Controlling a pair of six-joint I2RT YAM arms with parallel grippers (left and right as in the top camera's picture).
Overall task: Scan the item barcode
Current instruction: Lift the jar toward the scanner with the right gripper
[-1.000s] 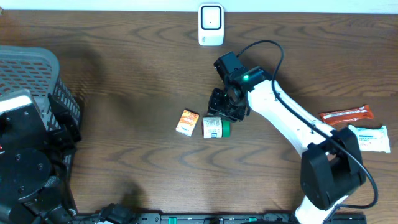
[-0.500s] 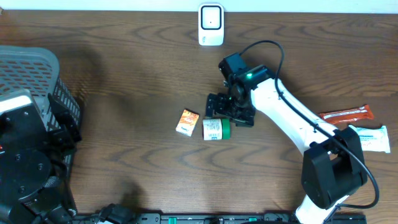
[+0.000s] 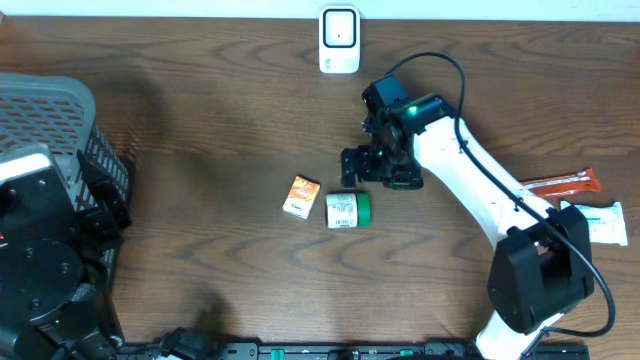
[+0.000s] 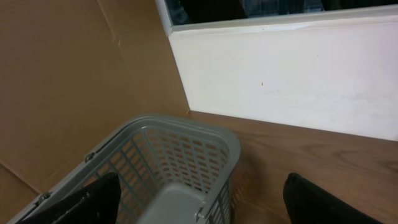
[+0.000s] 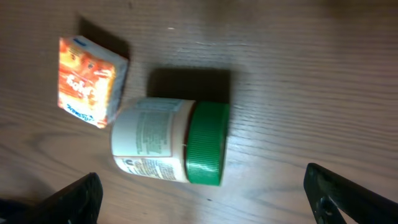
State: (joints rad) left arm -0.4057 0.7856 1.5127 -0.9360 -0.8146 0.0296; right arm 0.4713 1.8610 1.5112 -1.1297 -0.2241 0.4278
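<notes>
**Right jaws wide and empty over the jar; barcode not found yet**

My right gripper point(image 3: 380, 169) has its jaws spread as far as they go, with nothing between them. In the right wrist view the two fingertips sit in the bottom corners, and the jar point(image 5: 168, 149) lies on its side on the table ahead of them, in the gap. Overhead it is just beside the jaws and not touching them.

I take the jar to be the item to scan. It looks like stiff, light plastic with a slick paper label. Lying down it is round and will probably roll if I nudge it. I'd close across the white body next to the green lid point(image 5: 208, 144), whose ribs should give some bite.

The orange carton point(image 5: 90, 81) sits just past the jar's base, close enough to get clipped. Farther out, beyond the jaws, stands what I take to be the scanner point(image 3: 340, 40).

My left gripper point(image 4: 202, 199) hangs wide open and empty above the basket point(image 4: 186, 134).

The label's print is blurred and I see no barcode; it may face the table. The jaws' tips are visible in both wrist views.
</notes>
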